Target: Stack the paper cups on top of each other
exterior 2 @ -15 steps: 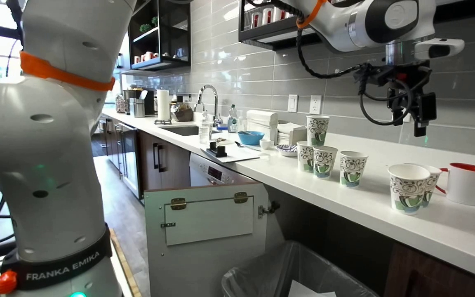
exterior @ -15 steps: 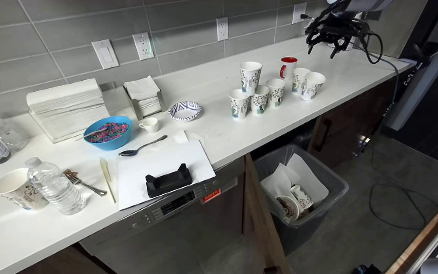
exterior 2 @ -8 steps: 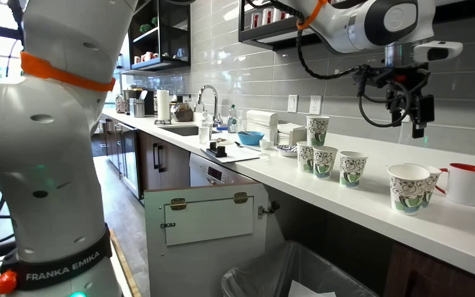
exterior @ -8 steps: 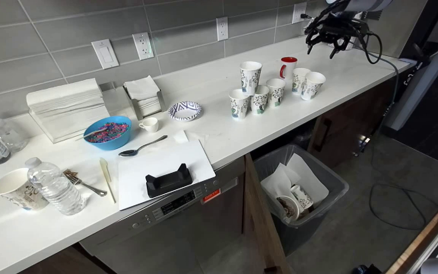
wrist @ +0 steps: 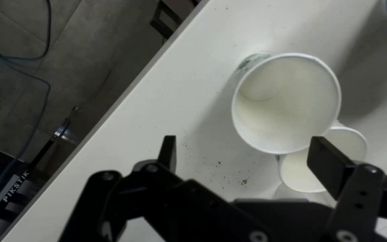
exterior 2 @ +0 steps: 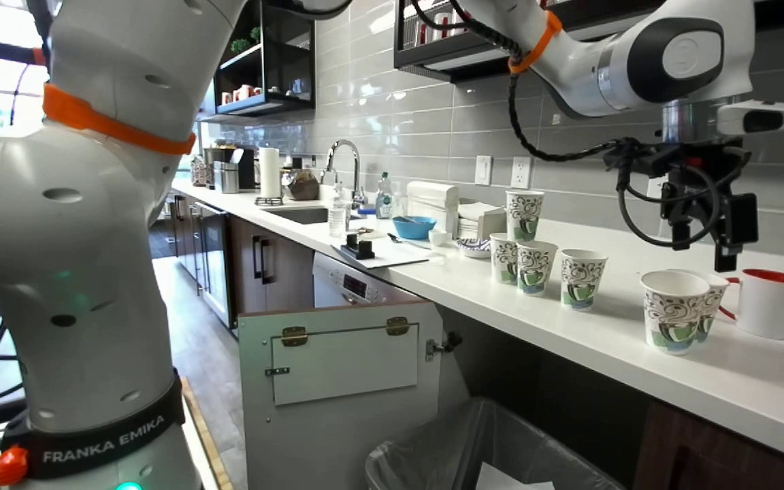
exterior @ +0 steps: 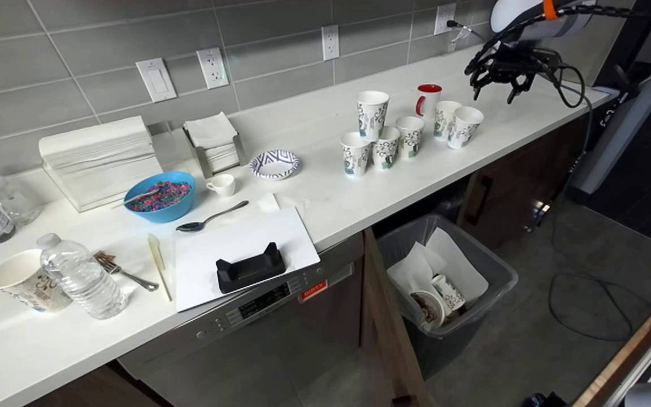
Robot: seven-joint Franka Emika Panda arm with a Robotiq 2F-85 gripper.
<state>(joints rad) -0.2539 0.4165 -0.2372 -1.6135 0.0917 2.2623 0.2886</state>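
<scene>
Over the white countertop (exterior: 337, 203), my arm (exterior 2: 678, 61), cut off in both exterior views, carries my pincer (wrist: 243, 148), released, its fingers (wrist: 168, 153) spread wide. In my wrist view, a near paper cup (wrist: 286, 104) and one finger partly hide a far paper cup (wrist: 296, 173). Farther along stand a lone paper cup (exterior 2: 582, 279) and a raised paper cup (exterior 2: 524, 214) on two lower paper cups (exterior 2: 536, 267).

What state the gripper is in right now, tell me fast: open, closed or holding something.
Gripper: open, holding nothing, above the counter.
</scene>
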